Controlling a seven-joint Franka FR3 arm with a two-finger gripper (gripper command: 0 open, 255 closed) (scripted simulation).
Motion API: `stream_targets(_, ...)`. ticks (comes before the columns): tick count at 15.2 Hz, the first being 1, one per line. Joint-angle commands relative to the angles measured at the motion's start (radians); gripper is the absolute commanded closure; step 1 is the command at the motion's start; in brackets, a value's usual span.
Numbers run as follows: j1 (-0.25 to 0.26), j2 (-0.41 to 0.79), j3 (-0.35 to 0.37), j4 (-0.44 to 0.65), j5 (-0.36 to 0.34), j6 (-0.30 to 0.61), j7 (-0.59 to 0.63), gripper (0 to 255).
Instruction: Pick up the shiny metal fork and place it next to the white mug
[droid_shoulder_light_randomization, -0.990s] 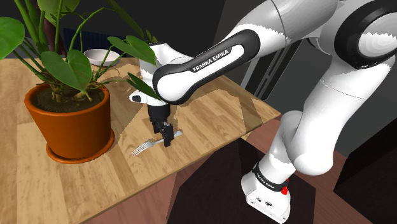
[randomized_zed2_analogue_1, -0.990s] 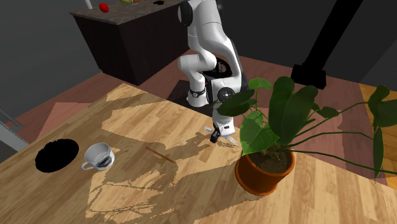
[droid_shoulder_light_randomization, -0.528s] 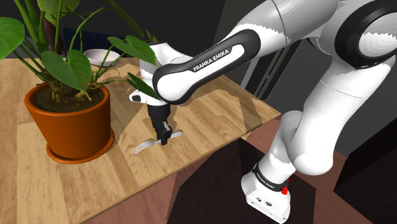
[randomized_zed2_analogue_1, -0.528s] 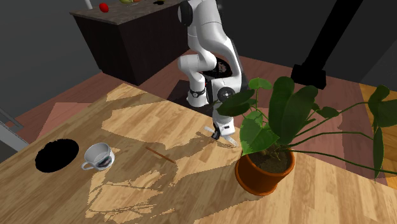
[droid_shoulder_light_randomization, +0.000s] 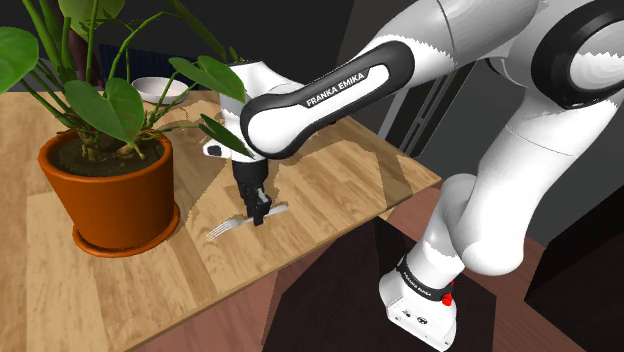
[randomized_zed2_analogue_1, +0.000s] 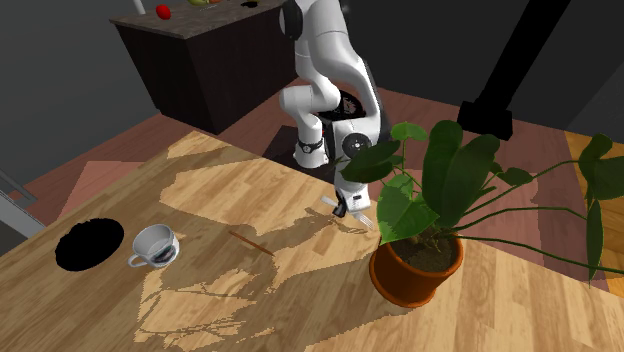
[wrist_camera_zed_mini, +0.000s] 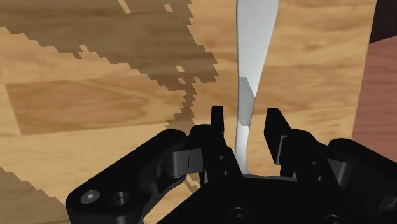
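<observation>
Gripper (droid_shoulder_light_randomization: 259, 212) sits low over the table (droid_shoulder_light_randomization: 340, 175), centre of the shoulder view, jaws closed on the fork (droid_shoulder_light_randomization: 243, 223). In the wrist view the fork handle runs up between the two black tips with a thin strip of wood showing on each side. As far as I can tell, you've clamped it.

Fork lies flat on the wood, tines toward the shoulder view's lower left, just beside the orange pot (droid_shoulder_light_randomization: 110, 195). In the second exterior view it's right of centre, near the pot. Mug (randomized_zed2_analogue_1: 153, 246) is at lower left, well apart from the fork, next to a black patch (randomized_zed2_analogue_1: 89, 245) on the table.

Progress, my read: approach, line-up and grip done. Left for you:
- lift
- carry it across the table toward the second exterior view's lower left
- set the fork down next to the mug
- let go

Early stage, a quarter in at most.
</observation>
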Motion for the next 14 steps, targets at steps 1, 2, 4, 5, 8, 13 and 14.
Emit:
stream_targets(1, -0.001, -0.016, -0.001, 0.009, 0.0, -0.026, -0.001, 255)
stream_targets(2, -0.002, -0.024, -0.001, 0.014, 0.0, -0.039, 0.0, 255)
stream_targets(4, -0.002, -0.04, -0.002, 0.025, 0.0, -0.066, 0.0, 255)
stream_targets(5, -0.002, -0.047, -0.002, 0.031, 0.0, -0.079, 0.001, 255)
stream_targets(8, -0.003, -0.069, -0.002, 0.05, 0.001, -0.119, 0.002, 255)
stream_targets(13, -0.003, -0.1, -0.003, 0.085, 0.001, -0.186, 0.005, 255)
stream_targets(14, -0.003, -0.106, -0.004, 0.093, 0.001, -0.199, 0.006, 255)
